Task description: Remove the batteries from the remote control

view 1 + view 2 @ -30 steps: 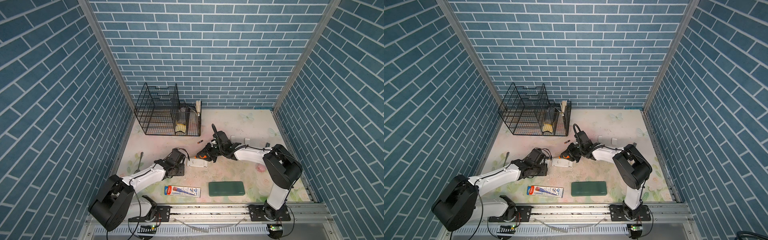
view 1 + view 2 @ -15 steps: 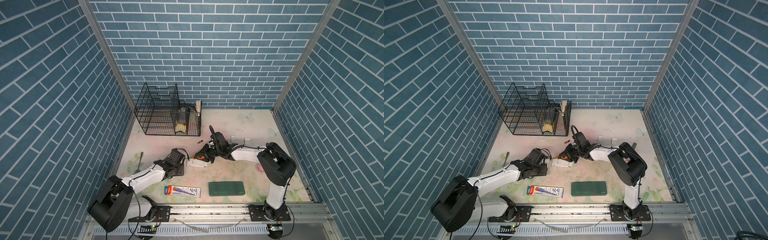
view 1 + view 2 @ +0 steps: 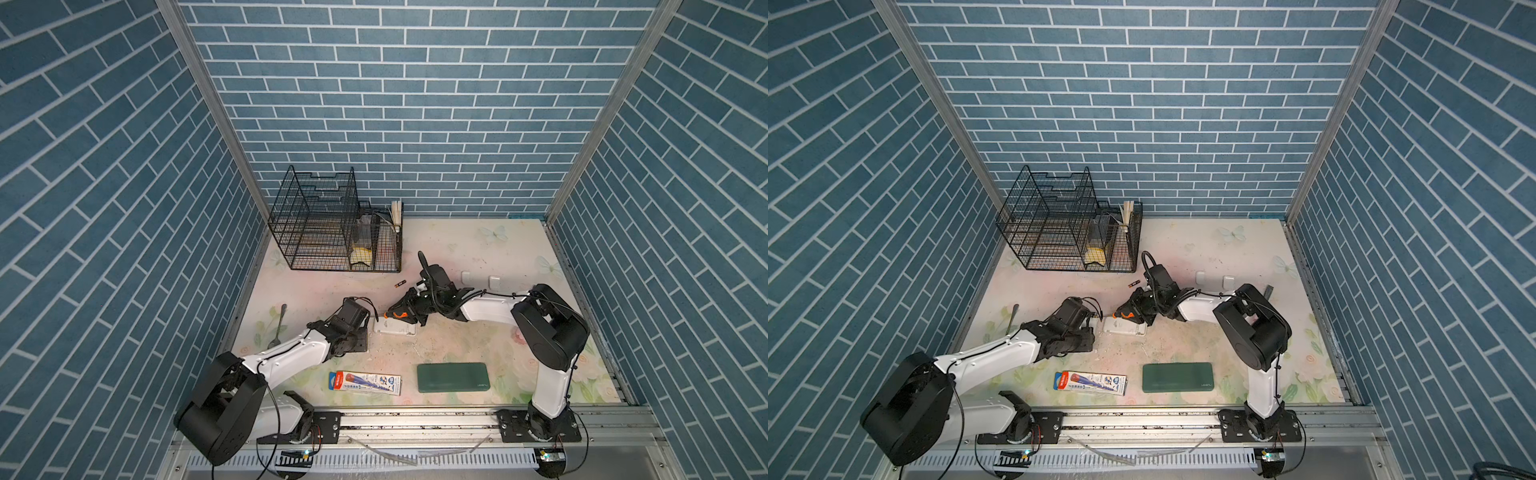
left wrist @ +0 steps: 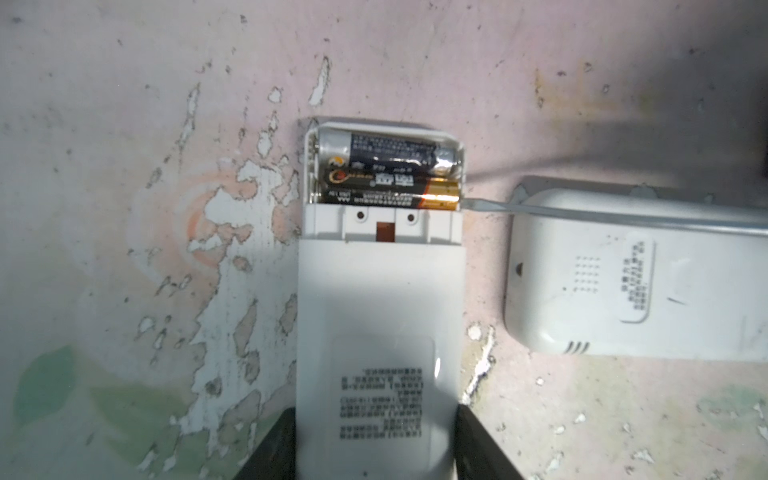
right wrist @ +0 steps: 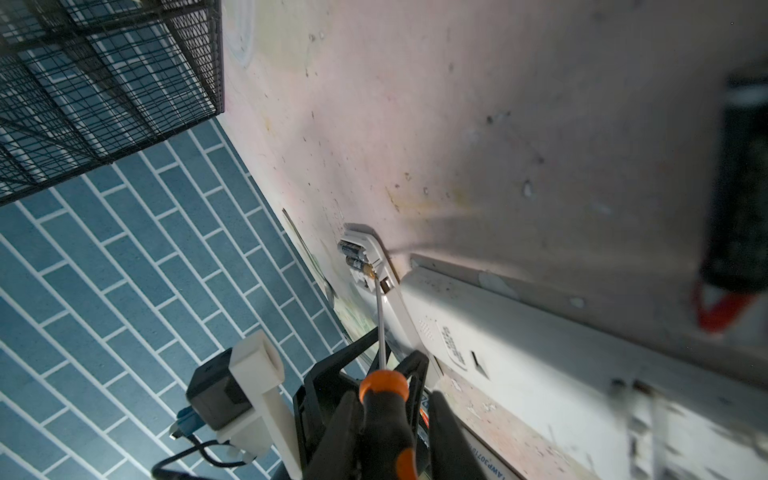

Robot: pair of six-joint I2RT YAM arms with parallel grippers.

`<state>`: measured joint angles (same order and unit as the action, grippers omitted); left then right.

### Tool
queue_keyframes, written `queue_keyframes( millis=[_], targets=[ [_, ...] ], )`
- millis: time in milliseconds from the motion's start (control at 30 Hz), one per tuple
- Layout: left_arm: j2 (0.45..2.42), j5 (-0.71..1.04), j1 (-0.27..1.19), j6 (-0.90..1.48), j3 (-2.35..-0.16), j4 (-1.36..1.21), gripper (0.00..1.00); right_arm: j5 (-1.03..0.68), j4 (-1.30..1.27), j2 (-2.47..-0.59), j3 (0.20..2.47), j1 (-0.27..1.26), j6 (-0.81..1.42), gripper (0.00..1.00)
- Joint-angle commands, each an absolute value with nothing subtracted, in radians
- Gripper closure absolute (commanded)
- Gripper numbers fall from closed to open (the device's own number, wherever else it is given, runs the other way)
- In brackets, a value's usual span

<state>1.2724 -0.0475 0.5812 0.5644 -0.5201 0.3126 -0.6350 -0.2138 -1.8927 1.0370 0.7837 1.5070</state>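
Batteries [image 4: 388, 183] sit snug in the open remote control [image 4: 380, 291], which your left hand [image 4: 376, 440] clamps mid-surface; your right hand [image 5: 390, 419] grips the screwdriver [image 5: 384, 399]. Light, slick cylinders: lever at the gold end.

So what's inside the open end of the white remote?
Two batteries lie side by side in the remote, with the screwdriver tip at one's gold end. Whatever is underneath them stays hidden.

Batteries [image 4: 386, 174]: two thin black cylinders, one gold-ended, lying side by side across the open compartment of the white remote control [image 4: 380, 316], upper centre of the left wrist view. A third battery [image 3: 399, 284] lies loose on the table, centre of both top views.
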Motion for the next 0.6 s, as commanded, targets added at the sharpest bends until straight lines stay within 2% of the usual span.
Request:
queue_keyframes(
  millis=[0,567],
  targets=[
    [1.289,-0.026,0.583,0.563,-0.488,0.351,0.44,-0.641,-0.238,-1.910,1.086,0.788,1.549,1.00],
    [1.291,-0.012,0.583,0.557,-0.487,0.341,0.46,-0.646,-0.248,-1.930,1.097,0.790,1.548,1.00]
  ],
)
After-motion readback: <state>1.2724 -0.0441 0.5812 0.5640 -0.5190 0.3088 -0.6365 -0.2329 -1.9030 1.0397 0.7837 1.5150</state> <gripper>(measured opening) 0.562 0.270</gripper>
